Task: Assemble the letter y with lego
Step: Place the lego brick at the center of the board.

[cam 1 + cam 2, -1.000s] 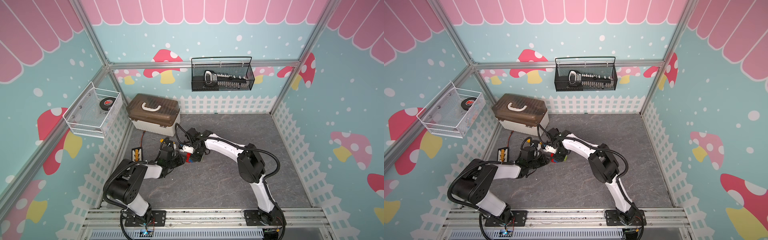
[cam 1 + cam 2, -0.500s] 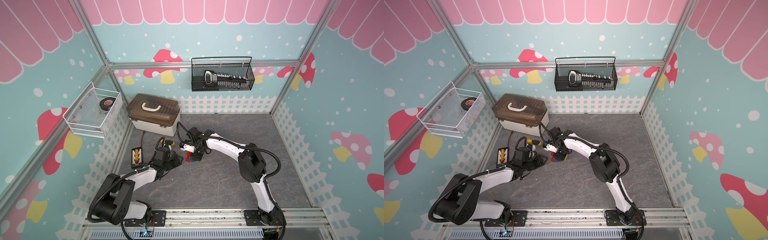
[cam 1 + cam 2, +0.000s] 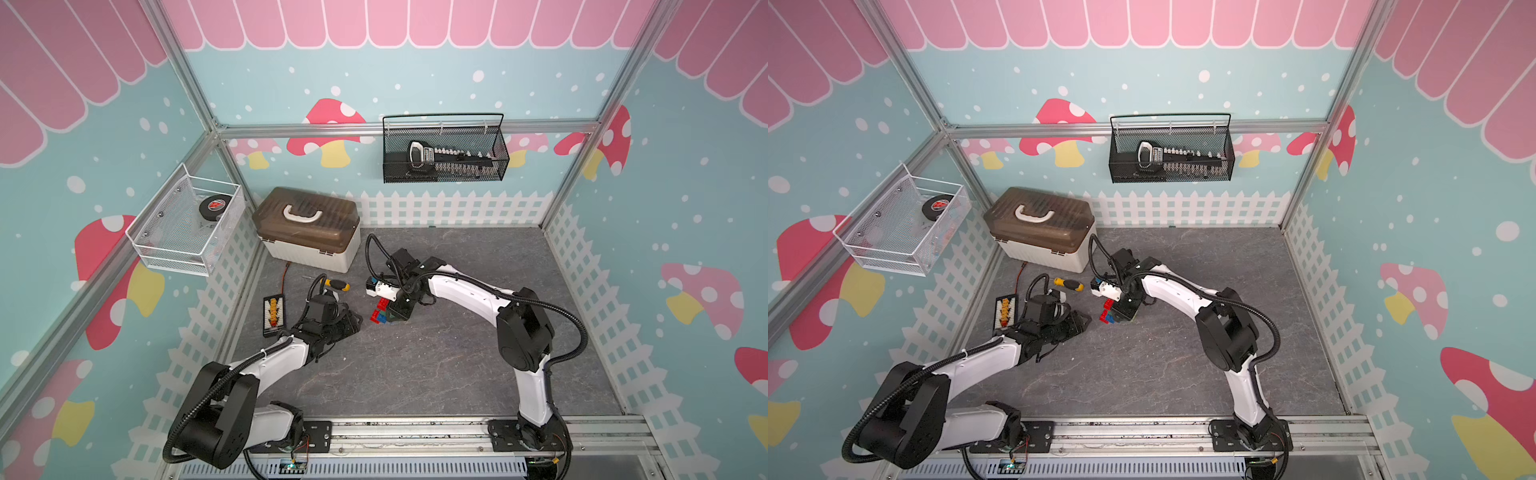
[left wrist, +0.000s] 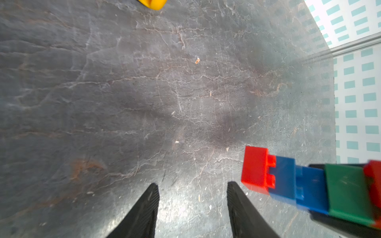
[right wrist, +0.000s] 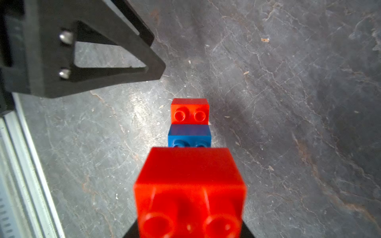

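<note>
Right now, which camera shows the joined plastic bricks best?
Left wrist view: the joined red, blue and green plastic bricks show side-on, clear. In the right wrist view a blurred near red brick hides most; both top views show them tiny.

One letter y (image 3: 379, 314), one toolbox (image 3: 309, 232)

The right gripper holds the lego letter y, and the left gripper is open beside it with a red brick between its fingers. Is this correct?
One detail is wrong. The left wrist view shows the left gripper open beside the letter y with nothing between its fingers, only bare floor. The right gripper does hold the letter.
</note>
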`<state>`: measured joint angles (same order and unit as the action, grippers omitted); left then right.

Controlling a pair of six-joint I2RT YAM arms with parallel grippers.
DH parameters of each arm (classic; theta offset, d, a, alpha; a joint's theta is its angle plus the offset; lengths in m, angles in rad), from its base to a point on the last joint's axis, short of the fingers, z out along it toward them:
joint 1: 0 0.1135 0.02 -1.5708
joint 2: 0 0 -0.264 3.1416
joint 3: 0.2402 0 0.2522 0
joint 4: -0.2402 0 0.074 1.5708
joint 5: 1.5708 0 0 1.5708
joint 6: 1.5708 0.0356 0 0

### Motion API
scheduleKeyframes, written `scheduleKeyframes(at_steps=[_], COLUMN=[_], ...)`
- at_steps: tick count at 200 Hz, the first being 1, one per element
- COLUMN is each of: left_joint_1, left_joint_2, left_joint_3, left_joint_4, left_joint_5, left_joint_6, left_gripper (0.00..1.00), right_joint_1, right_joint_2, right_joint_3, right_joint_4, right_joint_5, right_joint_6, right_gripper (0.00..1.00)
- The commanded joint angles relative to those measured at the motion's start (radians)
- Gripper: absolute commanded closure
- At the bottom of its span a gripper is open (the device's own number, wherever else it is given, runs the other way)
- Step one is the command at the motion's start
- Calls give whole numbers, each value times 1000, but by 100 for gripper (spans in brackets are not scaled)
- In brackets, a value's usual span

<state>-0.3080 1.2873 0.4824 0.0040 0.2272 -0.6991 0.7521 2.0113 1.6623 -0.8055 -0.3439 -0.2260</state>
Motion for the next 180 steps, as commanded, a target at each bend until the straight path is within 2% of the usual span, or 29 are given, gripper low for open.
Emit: scheduleKeyframes(at_steps=[1,74,135,180], left_joint_1=[7,9,9,9], left_joint_2=[-36,-63,-60,-61], left_joint_3=[12,16,18,16], left_joint_4=[-36,-59,-64,-69], left_joint_5=[-25,-28,-32,-36], left_joint_6=[5,6,9,12], left_gripper=[45,45,45,45], right_joint_1=[-15,-27,-33,-41], right_joint_2=[-52,-79,-25,2], right_joint_3=[-54,-239,-297,-303], right_joint_4=[39,163,236,254], right_joint_5=[-142,-420,-498,-511], right_joint_6=[14,70,98,107], right_gripper=[79,78,75,73])
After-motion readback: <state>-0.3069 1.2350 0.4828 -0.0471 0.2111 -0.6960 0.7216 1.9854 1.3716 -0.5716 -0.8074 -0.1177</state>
